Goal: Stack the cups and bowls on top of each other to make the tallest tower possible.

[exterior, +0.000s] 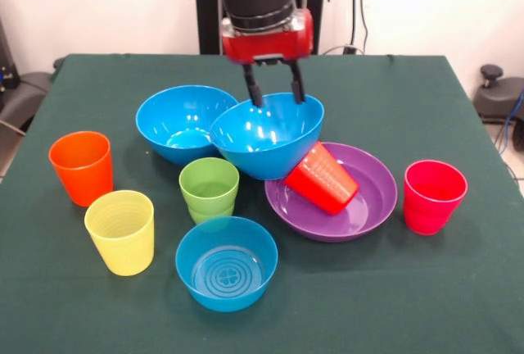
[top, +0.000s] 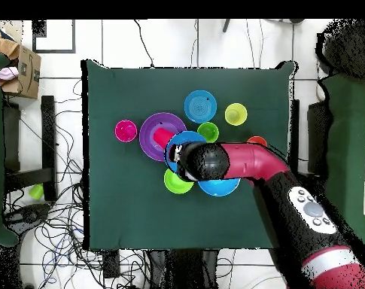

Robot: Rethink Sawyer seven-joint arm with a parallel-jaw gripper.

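My gripper (exterior: 276,96) hangs open, its tips at the far rim of a large blue bowl (exterior: 266,137). That bowl is tilted and leans on a red cup (exterior: 322,178), which lies tipped in the purple bowl (exterior: 360,206). The second large blue bowl (exterior: 176,120) stands just left of it. An orange cup (exterior: 82,167), a yellow cup (exterior: 121,231), a light green cup (exterior: 210,186) and a pinkish-red cup (exterior: 432,196) stand upright. The small blue bowl (exterior: 227,262) sits at the front. From overhead, my arm (top: 238,162) hides the gripper, and a green bowl (top: 176,182) shows beside it.
All of this stands on a dark green tablecloth (exterior: 458,288). From overhead, cables lie on the floor around the table (top: 110,203) and a cardboard box (top: 21,71) sits at the far left.
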